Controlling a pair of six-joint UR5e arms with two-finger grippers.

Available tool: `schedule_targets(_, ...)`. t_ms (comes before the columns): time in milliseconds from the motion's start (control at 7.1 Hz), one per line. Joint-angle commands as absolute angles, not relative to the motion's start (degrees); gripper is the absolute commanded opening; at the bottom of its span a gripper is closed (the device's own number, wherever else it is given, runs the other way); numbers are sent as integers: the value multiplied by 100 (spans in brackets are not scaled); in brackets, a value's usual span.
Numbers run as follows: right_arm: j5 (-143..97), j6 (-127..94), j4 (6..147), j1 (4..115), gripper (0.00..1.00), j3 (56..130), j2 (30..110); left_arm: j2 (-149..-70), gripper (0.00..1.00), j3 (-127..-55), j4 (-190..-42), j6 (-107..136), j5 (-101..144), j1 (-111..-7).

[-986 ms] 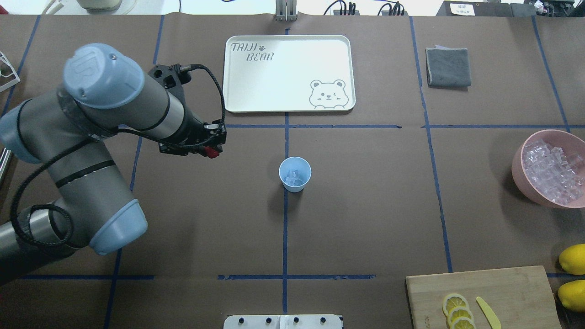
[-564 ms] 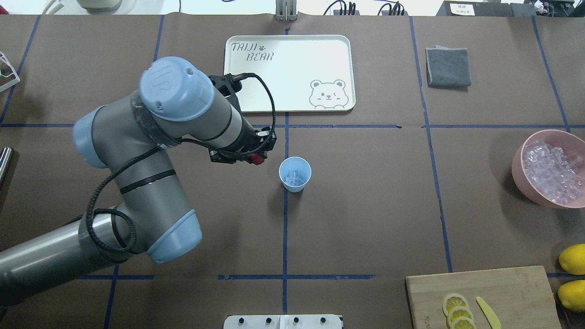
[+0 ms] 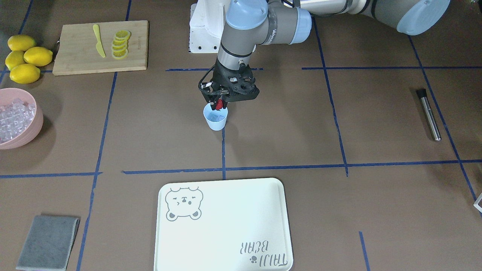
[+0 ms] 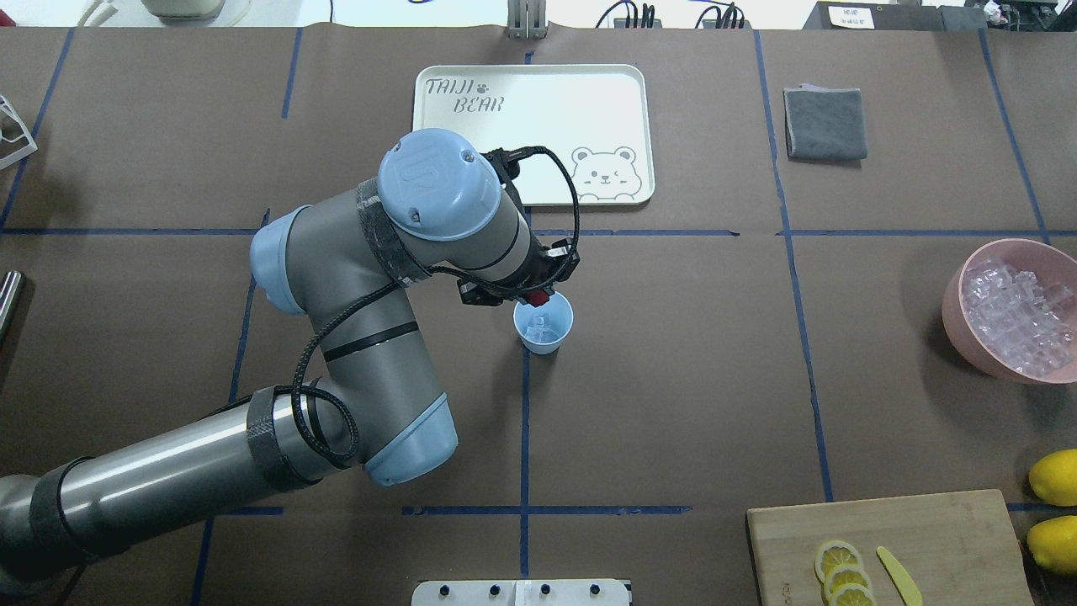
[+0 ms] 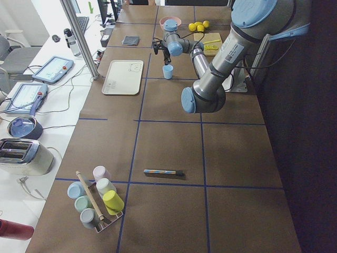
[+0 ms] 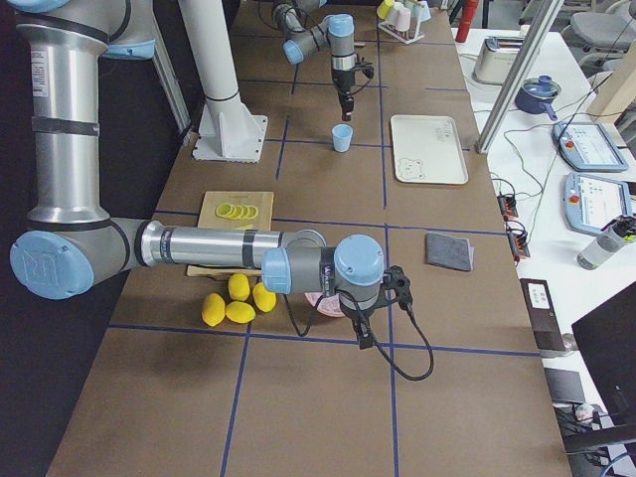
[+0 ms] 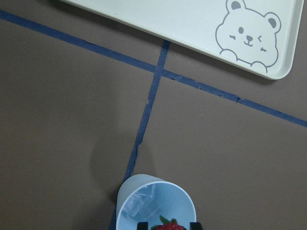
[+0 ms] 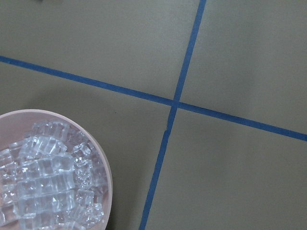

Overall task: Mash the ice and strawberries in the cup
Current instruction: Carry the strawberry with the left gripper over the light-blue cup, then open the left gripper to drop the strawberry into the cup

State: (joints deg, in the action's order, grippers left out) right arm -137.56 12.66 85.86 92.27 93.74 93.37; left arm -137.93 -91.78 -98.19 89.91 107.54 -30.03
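**Berry at the cup's rim, left jaws clamped on it**

I see the left gripper poised just above the rim of the cup, its jaws clenched on the strawberry — the red berry sits pinched between the two fingertips, apart from the cup; the cup stands upright on a blue tape line near the table's middle, with a few cubes of ice lying at its bottom; the right gripper hangs just beside the pink bowl, which is heaped with more ice, at the table's right end — I cannot tell whether its jaws are parted or closed.
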Motion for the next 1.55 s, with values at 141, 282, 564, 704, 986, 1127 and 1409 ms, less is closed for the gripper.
schedule_targets(141,-13746,1266,8587,9229,99,9387,9343,-13816,6,-9027,-9835,8965,10609,-2848)
schedule_targets(282,-13755,1257,8587,9229,99,9387,9343,-13825,23,-9026,-9835,8947,10608,-2848)
schedule_targets(564,-13746,1257,8587,9220,99,9387,9334,-13825,100,-9035,-9818,8519,10608,-2848)
schedule_targets(704,-13746,1257,8587,9228,99,9387,9334,-13816,100,-9053,-9817,8499,10608,-2848)
schedule_targets(986,-13720,1213,8578,9228,99,9413,9299,-13808,100,-9149,-9782,8482,10608,-2874)
schedule_targets(1127,-13624,1195,8587,9220,99,9413,9281,-13755,100,-9271,-9687,8238,10661,-3005)
schedule_targets(1409,-13605,1187,8587,9220,99,9404,9299,-13161,100,-10120,-8838,7379,10923,-3434)
